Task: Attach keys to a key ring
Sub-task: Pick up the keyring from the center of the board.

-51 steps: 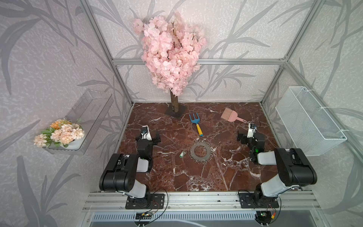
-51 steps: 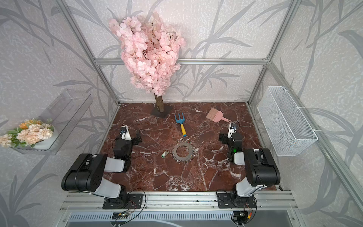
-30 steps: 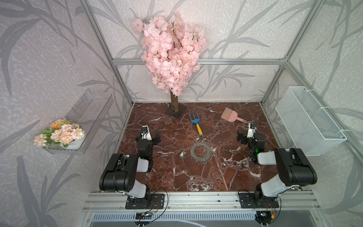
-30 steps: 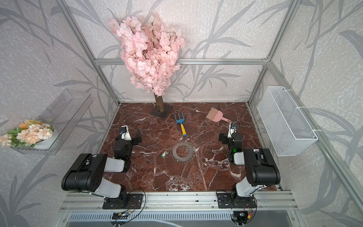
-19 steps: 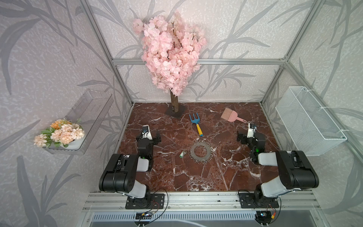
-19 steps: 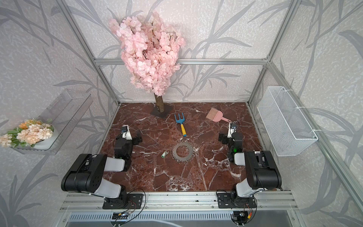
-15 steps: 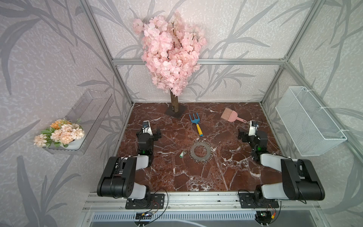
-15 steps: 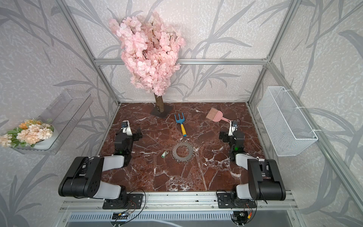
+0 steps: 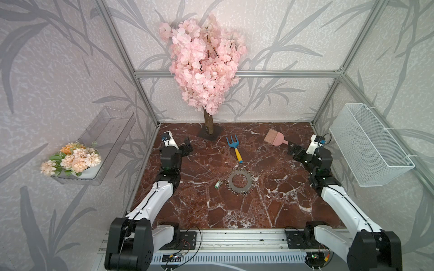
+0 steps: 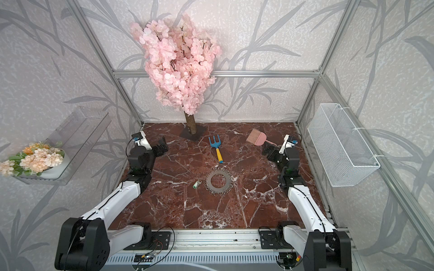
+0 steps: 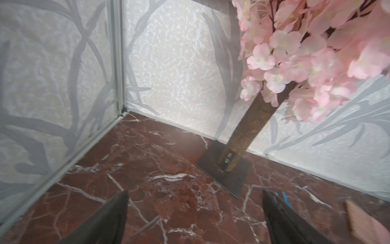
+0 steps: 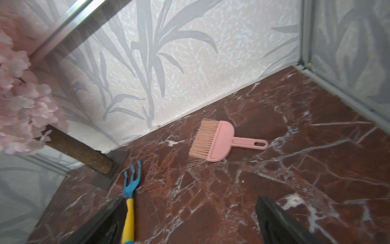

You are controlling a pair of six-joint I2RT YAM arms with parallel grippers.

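Observation:
The key ring [image 9: 240, 183] [image 10: 220, 180], a flat grey disc fringed with small silver rings, lies mid-table in both top views. Just left of it lies the key [image 9: 217, 184] [image 10: 196, 184], small and silver with a pale green tag. My left gripper [image 9: 187, 146] [image 10: 162, 146] [image 11: 195, 213] is raised at the far left, open and empty, well away from the key. My right gripper [image 9: 293, 150] [image 10: 267, 150] [image 12: 191, 217] is raised at the far right, open and empty. Neither wrist view shows the key or the key ring.
A blue-and-yellow toy fork [image 9: 234, 147] [image 12: 129, 200] lies behind the key ring. A pink brush [image 9: 274, 138] [image 12: 217, 142] lies at the back right. A pink blossom tree [image 9: 204, 70] [image 11: 242, 137] stands at the back. A white wire basket [image 9: 368, 145] hangs right, a clear shelf with flowers [image 9: 72, 159] left.
Both arms have unfolded and stretched out, carrying the grippers up and toward the back of the table. The key and key ring have not moved.

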